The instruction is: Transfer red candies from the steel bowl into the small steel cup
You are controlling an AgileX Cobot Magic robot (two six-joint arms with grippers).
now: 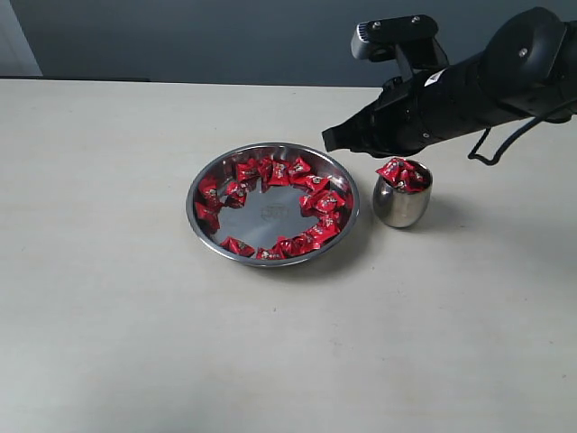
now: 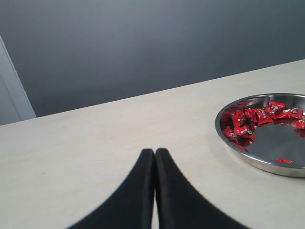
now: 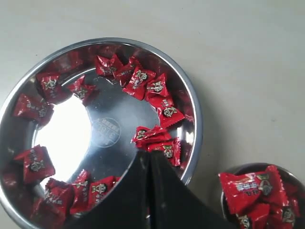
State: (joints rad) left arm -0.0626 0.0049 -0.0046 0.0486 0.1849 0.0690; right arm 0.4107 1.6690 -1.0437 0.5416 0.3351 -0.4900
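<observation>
Pick step: right gripper (image 1: 329, 142) shut, nothing visibly held, above bowl's (image 1: 193, 206) 2 o'clock rim; next, reopen onto candy (image 1: 297, 168).

Soft, even light, faint shadows on the table (image 1: 108, 343), white glare inside the steel bowl (image 3: 109, 119).

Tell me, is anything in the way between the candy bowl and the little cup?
Nothing visible. Only bare table lies between the steel bowl and the small steel cup. The cup is already heaped with red candies above its rim, so more might slip off.
</observation>
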